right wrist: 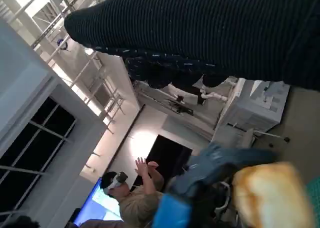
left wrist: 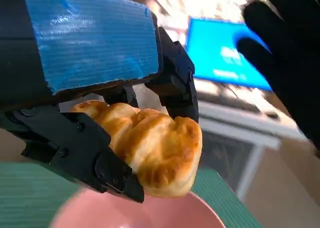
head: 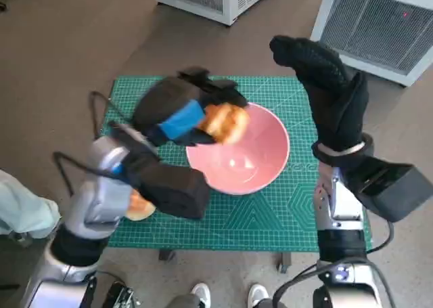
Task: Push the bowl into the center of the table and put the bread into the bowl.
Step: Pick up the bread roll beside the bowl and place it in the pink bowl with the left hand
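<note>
Cutting mat (head: pixel 270 216) under pink bowl (head: pixel 254 162); second bread (head: pixel 140 208) behind left forearm (head: pixel 111 186).

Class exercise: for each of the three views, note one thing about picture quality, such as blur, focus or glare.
Head view: the left robot hand is smeared by motion blur, and a highlight glints inside the pink bowl. Left wrist view: the bread is sharp, the room behind it soft and washed out. Right wrist view: the bread is blurred, and the bright ceiling glares.
</note>
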`<move>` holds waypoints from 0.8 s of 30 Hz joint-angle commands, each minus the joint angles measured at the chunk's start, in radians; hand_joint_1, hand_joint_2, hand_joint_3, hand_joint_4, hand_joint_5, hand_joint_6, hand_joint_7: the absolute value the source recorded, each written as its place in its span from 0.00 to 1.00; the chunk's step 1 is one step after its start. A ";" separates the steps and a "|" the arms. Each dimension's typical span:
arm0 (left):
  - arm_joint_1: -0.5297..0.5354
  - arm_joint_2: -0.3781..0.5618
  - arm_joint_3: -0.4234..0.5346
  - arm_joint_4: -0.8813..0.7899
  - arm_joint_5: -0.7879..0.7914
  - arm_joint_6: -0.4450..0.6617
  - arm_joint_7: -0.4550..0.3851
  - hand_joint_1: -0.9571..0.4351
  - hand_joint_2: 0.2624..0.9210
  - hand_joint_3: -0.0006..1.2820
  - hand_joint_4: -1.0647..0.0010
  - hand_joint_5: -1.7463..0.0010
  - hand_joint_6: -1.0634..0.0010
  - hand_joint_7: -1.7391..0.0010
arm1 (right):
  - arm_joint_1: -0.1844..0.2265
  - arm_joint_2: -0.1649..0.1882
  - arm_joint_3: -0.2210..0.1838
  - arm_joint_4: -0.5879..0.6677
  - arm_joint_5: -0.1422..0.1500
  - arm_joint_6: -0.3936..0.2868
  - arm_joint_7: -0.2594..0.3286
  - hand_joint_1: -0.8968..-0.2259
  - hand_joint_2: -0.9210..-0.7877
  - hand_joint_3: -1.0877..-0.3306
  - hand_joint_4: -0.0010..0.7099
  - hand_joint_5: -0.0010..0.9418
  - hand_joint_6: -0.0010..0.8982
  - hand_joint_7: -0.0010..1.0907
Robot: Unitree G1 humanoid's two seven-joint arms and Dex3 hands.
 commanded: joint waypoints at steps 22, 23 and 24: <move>-0.017 -0.062 -0.083 0.252 -0.008 -0.038 -0.117 0.62 0.81 0.04 0.83 0.93 0.70 0.93 | 0.047 -0.003 -0.006 -0.022 0.003 0.033 -0.026 0.26 0.00 0.45 0.28 0.00 0.10 0.38; -0.016 -0.062 -0.082 0.247 -0.010 -0.034 -0.123 0.62 0.80 0.04 0.85 0.94 0.72 0.94 | 0.048 -0.002 -0.006 -0.022 0.003 0.034 -0.026 0.26 0.00 0.45 0.28 0.00 0.10 0.38; -0.015 -0.062 -0.081 0.243 -0.010 -0.032 -0.127 0.60 0.79 0.03 0.88 0.96 0.73 0.96 | 0.048 -0.002 -0.006 -0.023 0.003 0.034 -0.026 0.26 0.00 0.45 0.28 0.00 0.10 0.38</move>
